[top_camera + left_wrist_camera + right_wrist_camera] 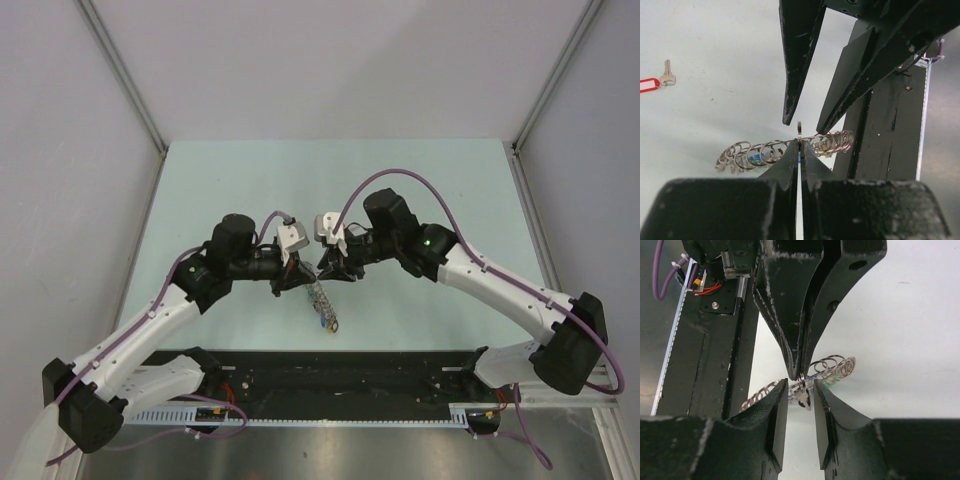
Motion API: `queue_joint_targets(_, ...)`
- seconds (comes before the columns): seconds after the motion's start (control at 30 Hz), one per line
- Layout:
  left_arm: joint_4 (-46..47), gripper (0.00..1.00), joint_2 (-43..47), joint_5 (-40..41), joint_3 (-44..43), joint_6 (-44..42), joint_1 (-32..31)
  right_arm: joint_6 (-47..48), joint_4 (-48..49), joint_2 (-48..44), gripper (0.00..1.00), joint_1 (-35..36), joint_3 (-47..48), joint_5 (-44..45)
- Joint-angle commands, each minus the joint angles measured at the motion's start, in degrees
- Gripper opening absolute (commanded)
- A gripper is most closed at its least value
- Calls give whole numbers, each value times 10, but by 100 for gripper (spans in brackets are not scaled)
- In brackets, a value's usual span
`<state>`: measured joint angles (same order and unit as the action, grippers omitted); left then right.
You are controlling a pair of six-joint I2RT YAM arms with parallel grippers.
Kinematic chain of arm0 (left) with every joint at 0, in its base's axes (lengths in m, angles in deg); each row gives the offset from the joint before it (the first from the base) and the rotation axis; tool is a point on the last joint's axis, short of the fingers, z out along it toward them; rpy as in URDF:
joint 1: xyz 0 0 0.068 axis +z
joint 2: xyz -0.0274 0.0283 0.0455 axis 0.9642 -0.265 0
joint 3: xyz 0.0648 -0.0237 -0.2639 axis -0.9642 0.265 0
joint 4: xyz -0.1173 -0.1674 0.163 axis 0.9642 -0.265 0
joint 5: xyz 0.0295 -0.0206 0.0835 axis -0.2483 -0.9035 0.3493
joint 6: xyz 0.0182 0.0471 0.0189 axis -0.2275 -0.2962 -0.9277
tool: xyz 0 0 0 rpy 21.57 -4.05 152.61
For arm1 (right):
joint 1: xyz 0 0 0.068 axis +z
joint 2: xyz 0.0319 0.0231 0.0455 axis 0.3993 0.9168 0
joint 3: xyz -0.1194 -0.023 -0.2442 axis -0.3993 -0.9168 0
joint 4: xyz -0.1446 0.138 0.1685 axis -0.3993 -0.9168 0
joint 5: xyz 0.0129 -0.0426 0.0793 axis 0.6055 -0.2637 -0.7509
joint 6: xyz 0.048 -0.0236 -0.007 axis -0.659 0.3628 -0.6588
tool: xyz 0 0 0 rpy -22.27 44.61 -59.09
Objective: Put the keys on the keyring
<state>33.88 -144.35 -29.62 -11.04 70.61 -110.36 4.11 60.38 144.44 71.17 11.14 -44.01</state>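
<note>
So far much is done: my left gripper [799,146] pinches the keyring [799,131], my right gripper [801,390] is spread around it, and the red-tagged key [666,77] lies apart, not threaded.

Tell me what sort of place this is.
Probably a robotics lab cell: grey panels wall in a pale green table, with left arm and right arm bolted at its near edge.
</note>
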Motion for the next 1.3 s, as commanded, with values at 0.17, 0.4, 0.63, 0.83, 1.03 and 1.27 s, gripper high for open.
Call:
queue_joint_targets(0.17,6,0,-3,-38,-35,-18,-2,34,-30,37,30,15,58,-8)
queue_joint_targets(0.4,2,0,0,-34,-35,-22,-2,49,-67,56,22,20,72,1)
queue_joint_targets(0.63,7,0,5,-39,-34,-21,-2,47,-74,56,22,19,72,4)
queue_joint_targets(0.83,26,0,23,-37,-24,-16,-3,25,-63,61,22,0,72,-27)
queue_joint_targets(1.03,36,0,29,-39,-19,-10,-2,21,-58,64,16,4,71,-27)
queue_joint_targets(1.27,36,0,25,-37,-20,-9,-2,3,-36,48,0,2,61,-33)
